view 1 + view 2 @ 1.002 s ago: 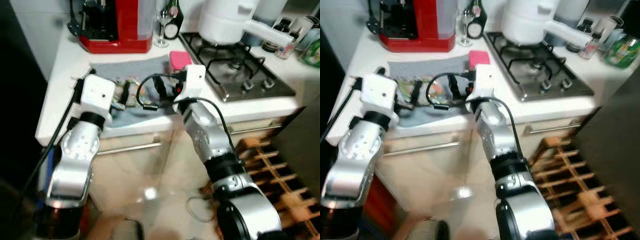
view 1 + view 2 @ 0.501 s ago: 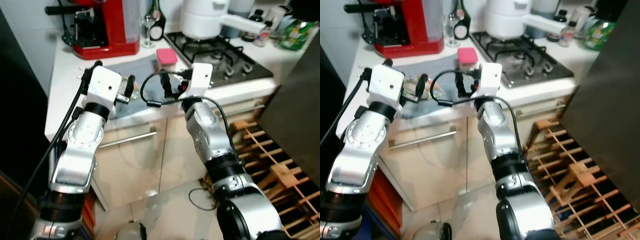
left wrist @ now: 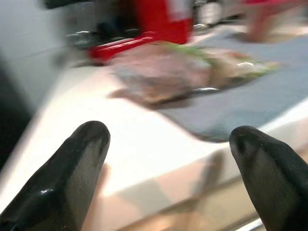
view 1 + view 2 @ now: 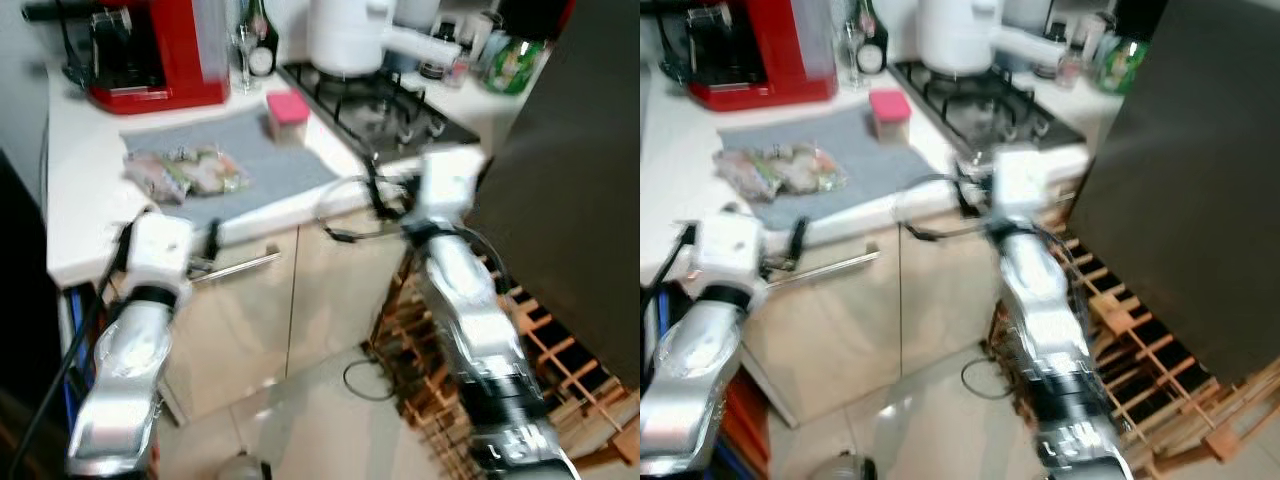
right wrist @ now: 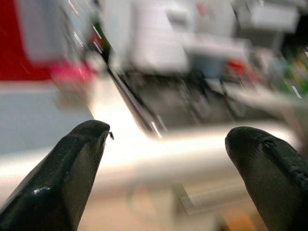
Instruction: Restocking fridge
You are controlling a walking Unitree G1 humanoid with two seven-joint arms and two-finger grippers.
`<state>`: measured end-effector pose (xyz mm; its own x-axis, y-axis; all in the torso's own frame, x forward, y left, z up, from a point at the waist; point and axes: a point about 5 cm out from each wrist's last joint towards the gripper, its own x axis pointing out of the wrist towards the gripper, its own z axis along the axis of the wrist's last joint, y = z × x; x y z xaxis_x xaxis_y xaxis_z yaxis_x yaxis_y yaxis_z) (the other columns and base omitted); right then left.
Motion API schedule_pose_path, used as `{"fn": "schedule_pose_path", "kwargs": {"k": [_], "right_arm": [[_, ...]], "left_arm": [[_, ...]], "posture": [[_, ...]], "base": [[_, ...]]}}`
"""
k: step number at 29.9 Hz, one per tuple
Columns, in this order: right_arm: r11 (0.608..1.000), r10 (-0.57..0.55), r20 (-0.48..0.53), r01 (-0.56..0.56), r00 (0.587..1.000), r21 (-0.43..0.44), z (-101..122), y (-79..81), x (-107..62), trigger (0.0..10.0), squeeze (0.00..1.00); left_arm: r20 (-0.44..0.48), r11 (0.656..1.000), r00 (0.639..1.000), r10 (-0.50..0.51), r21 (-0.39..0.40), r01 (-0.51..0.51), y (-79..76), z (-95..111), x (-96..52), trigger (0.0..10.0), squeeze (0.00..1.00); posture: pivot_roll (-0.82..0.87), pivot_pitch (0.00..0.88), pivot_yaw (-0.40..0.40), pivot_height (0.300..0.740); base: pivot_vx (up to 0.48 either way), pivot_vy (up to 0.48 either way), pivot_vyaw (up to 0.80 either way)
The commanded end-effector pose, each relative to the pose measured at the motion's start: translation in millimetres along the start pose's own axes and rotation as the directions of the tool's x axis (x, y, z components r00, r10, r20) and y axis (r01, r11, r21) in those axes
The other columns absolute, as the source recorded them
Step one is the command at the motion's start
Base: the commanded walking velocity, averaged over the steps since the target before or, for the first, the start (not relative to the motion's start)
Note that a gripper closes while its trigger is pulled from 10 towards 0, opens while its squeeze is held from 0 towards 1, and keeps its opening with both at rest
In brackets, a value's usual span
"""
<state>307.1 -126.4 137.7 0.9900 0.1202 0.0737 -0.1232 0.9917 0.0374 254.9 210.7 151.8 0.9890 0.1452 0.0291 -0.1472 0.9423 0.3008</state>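
Observation:
A clear bag of mixed food (image 4: 185, 170) lies on a grey cloth (image 4: 262, 150) on the white counter. A small tub with a pink lid (image 4: 287, 108) stands at the cloth's far corner. My left gripper (image 3: 168, 134) is open and empty. It is held in front of the counter's edge, below and short of the bag (image 3: 173, 70). My right gripper (image 5: 166, 134) is also open and empty, and hangs off the counter's front edge near the stove (image 5: 192, 103). Both eye views are blurred.
A red coffee machine (image 4: 150, 50), a glass and a bottle stand at the back of the counter. A white pot (image 4: 345, 35) sits on the gas stove (image 4: 385, 100). A tall dark panel (image 4: 575, 170) rises on the right, with a wooden rack (image 4: 560, 350) on the floor below it.
The view has pulled back and swung right, bringing the dark panel in. Both grippers have drawn back from over the cloth to in front of the counter edge. The bag stays on the cloth.

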Motion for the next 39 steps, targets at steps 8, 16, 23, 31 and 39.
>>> {"fn": "schedule_pose_path", "kwargs": {"k": [8,16,23,31,39], "right_arm": [[0.999,0.027,0.0,-0.027,1.0,0.046,0,-6.0,-30.6,10.0,0.0],[0.998,0.054,-0.123,-0.048,0.991,0.045,-23,-22.3,-70.3,10.0,0.0],[0.996,0.093,-0.091,-0.091,0.991,0.024,-13,-17.0,-45.6,10.0,0.0],[0.994,0.101,-0.09,-0.098,0.991,0.04,-11,-17.5,-47.7,10.0,0.02],[0.993,0.111,-0.06,-0.108,0.992,0.046,-7,-11.4,-32.1,10.0,0.0]], "left_arm": [[0.088,0.999,0.995,-0.051,0.022,0.049,-1.6,15,-11.2,10.0,0.0],[0.019,0.99,0.991,-0.136,0.039,0.135,7.8,-4,-49.3,10.0,0.0],[0.099,0.993,0.989,-0.113,-0.015,0.115,-14.1,16,-20.8,10.0,0.0],[0.056,0.997,0.996,-0.07,-0.014,0.071,-7.7,7,-23.9,10.0,0.0],[0.083,0.998,0.994,-0.069,0.01,0.068,-15.1,17,-2.7,10.0,0.0]], "posture": [[0.08,0.0,-0.033,0.74],[0.08,0.0,-0.052,0.74],[0.06,0.0,-0.054,0.74],[0.06,0.0,-0.048,0.74],[0.05,0.0,-0.023,0.74]], "base": [[0.0,0.0,0.0],[0.0,0.0,0.0],[0.0,-0.274,0.66],[0.0,-0.48,0.69],[0.0,-0.06,0.09]]}}
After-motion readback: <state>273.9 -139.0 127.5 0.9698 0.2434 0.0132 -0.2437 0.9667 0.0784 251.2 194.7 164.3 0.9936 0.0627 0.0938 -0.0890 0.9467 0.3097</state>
